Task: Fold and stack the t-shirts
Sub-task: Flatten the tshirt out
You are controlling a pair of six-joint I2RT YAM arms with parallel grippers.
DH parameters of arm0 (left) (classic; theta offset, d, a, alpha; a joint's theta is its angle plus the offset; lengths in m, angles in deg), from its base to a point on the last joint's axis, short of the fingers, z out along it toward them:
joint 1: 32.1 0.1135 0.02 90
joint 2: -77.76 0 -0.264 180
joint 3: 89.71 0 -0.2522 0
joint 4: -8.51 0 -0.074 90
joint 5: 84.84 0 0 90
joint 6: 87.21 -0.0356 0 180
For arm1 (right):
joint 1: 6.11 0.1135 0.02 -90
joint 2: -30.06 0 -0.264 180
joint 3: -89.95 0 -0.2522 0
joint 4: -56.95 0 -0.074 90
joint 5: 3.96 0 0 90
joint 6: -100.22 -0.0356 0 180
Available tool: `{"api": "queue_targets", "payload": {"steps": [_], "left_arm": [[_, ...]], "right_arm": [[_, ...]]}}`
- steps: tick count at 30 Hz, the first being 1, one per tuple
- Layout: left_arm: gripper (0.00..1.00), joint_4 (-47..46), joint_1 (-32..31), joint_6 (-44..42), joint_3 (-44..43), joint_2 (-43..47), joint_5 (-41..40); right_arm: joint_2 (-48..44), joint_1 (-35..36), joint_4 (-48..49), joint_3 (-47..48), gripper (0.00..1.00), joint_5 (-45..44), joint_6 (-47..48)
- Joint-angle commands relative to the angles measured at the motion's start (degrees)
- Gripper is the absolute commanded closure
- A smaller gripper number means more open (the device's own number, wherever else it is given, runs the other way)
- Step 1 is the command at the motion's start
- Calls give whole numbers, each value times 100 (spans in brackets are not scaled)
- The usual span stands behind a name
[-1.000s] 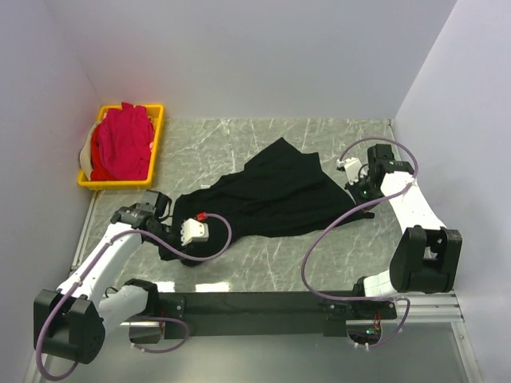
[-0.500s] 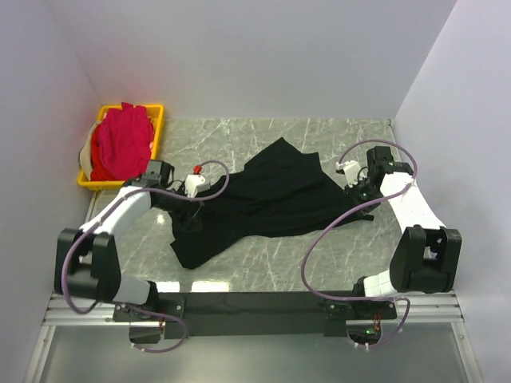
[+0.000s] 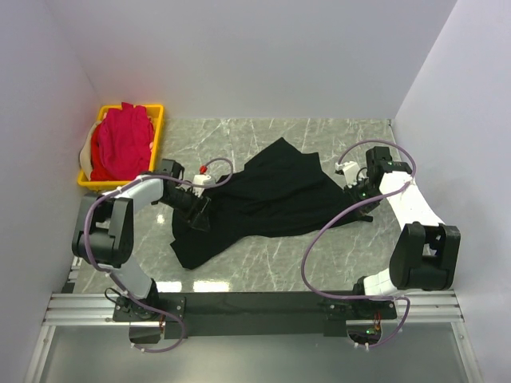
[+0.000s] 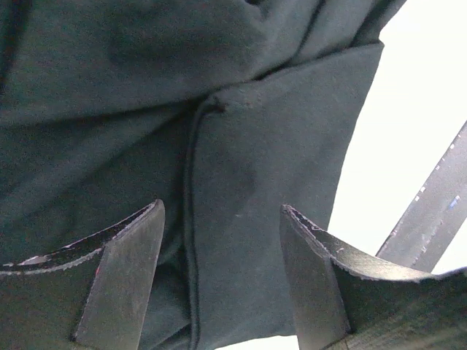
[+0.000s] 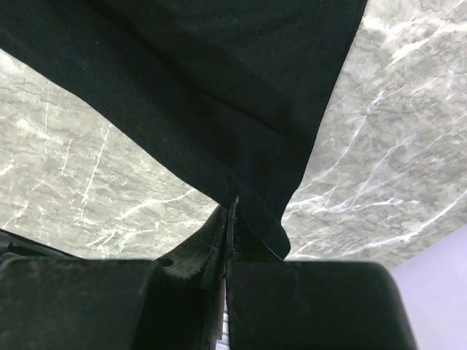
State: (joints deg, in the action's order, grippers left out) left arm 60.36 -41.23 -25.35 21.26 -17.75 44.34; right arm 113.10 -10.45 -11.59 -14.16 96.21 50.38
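A large black t-shirt [image 3: 275,195] lies crumpled and spread across the middle of the marble table. My left gripper [image 3: 196,211] hovers over its left part, open, with a seam and a fold of the black t-shirt [image 4: 241,182] lying between the fingers [image 4: 120,281] and nothing pinched. My right gripper [image 3: 359,196] is at the shirt's right corner, shut on the black t-shirt's [image 5: 219,95] hem, which it holds at its fingertips [image 5: 232,210]. Magenta-pink t-shirts [image 3: 121,144] are piled at the back left.
The pink pile sits in a yellow crate [image 3: 159,132] against the left wall. Grey walls close the table on the left, back and right. Purple cables loop from both arms. A black rail [image 3: 255,303] runs along the near edge.
The left gripper opened and let go of the shirt's lower left lobe. That arm swung back and slightly right, then came down over the shirt's left part. The right arm stayed put.
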Motion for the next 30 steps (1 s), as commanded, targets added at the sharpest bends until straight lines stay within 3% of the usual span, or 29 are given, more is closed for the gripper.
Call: {"api": "queue_targets", "payload": {"steps": [1,12,15,18,23,27,30], "left_arm": [[31,234,-63,-148,-46,14,231],[32,32,-335,37,183,-126,-279],[40,163,-336,-94,139,-100,-104],[60,260,-336,-157,112,259,55],[67,340,-327,27,-28,1279,-103],[99,366,-248,256,-160,1806,-367],[99,541,-151,248,-362,1992,-358]], "right_arm": [[-8,-32,-6,80,100,37,44],[-17,-32,-50,141,100,37,53],[-16,-41,-59,142,100,29,53],[-43,-41,-111,177,100,28,53],[-157,-41,-173,212,100,-7,79],[-262,-49,-112,256,100,-42,53],[-333,-76,-111,396,100,-7,36]]}}
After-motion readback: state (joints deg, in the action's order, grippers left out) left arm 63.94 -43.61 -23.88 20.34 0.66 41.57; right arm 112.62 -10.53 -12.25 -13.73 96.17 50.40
